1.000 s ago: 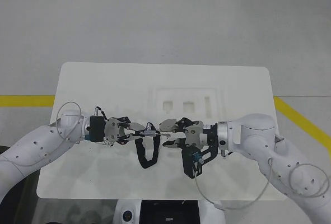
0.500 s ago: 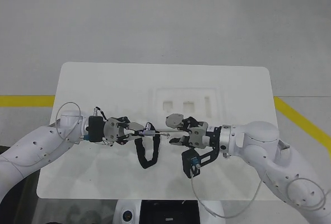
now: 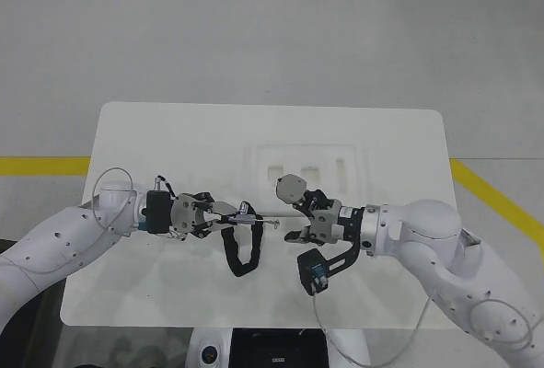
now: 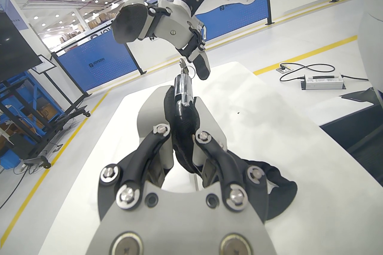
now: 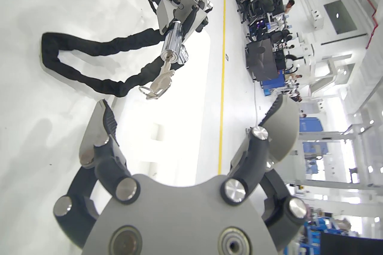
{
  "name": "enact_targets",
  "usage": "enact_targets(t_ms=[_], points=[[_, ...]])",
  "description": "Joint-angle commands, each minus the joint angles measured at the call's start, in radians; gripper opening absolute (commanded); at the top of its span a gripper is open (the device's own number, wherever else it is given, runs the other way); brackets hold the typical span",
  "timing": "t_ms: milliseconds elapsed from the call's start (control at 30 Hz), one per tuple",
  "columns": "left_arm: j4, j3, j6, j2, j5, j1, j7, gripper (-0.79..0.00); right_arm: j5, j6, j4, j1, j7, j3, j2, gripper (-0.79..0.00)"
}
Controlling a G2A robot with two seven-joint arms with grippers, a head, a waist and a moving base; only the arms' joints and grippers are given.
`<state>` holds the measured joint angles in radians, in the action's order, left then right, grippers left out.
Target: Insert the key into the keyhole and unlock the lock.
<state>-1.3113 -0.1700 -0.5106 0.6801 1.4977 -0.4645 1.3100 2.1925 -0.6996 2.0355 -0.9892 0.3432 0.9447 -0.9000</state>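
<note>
The left gripper [image 4: 179,106] has its jaws clamped on the lock [image 4: 183,88], pinching it where the chrome cylinder meets the black fabric-sleeved chain [image 4: 182,142]. The cylinder sticks out past the fingertips and points across at the other arm. The key [image 5: 161,81] sits in the keyhole at the cylinder's free end, its blade in and its bow sticking out, with a small split ring [image 5: 146,91] hanging from the bow.

The right gripper [image 5: 191,109] faces the key with its jaws wide apart and nothing between them. Its dark ribbed pads [image 5: 107,118] stand on either side of the key's line, a little short of the bow and not touching it.

From the top view, both grippers meet above the middle of the white desk [image 3: 161,138], the left gripper [image 3: 202,216] and right gripper [image 3: 295,213] nose to nose with lock [image 3: 244,217] and key [image 3: 270,221] between them. The chain [image 3: 241,253] droops in a loop toward the robot's side of the desk; I cannot tell whether it rests on the surface.

Just behind the grippers, a moulded white tray [image 3: 308,170] with shallow recesses lies on the desk. A yellow line [image 3: 32,166] is on the floor. Blue barrier panels [image 4: 98,59] in the room behind carry a dark logo and lettering. A grey power box [image 4: 321,84] on the floor bears a label too small to read.
</note>
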Motion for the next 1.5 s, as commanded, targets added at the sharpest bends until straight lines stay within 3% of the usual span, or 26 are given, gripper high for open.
enact_targets(t_ms=[0,333,367,500,533,633,733,967,1233,1467], points=[[0.002,0.0,0.001,0.0,0.001,0.001,0.001,-0.785,0.107,0.048,-0.01,0.004,0.034,-0.011,0.004,0.0],[0.003,0.0,0.001,0.0,-0.002,0.003,0.001,-0.785,0.399,0.253,0.001,-0.06,0.102,-0.006,0.027,0.0],[0.003,0.0,0.001,-0.001,-0.002,0.003,0.001,-0.785,0.414,0.262,0.008,-0.066,0.105,-0.003,0.029,-0.062],[0.003,0.0,-0.001,-0.001,-0.001,0.003,-0.001,-0.785,0.449,0.266,0.031,-0.079,0.108,0.003,0.032,-0.182],[0.003,0.0,-0.001,-0.001,-0.001,0.003,-0.001,-0.785,0.454,0.267,0.037,-0.081,0.109,0.003,0.031,-0.265],[0.001,0.0,-0.002,-0.001,-0.002,0.003,-0.002,-0.785,0.481,0.254,0.047,-0.079,0.106,-0.011,0.029,-0.286],[-0.003,0.0,-0.005,-0.001,-0.003,0.006,-0.005,-0.785,0.487,0.244,0.045,-0.068,0.085,-0.027,0.021,-0.388],[-0.002,0.0,-0.006,0.001,-0.003,0.006,-0.006,-0.785,0.489,0.228,0.04,-0.048,0.046,-0.064,0.004,-0.446],[0.001,0.0,-0.005,0.001,-0.007,0.003,-0.005,-0.785,0.512,0.244,0.063,-0.046,0.048,-0.076,-0.005,-0.459],[0.001,0.0,-0.005,0.002,-0.007,0.002,-0.005,-0.785,0.523,0.245,0.065,-0.047,0.05,-0.077,-0.011,-0.662]])
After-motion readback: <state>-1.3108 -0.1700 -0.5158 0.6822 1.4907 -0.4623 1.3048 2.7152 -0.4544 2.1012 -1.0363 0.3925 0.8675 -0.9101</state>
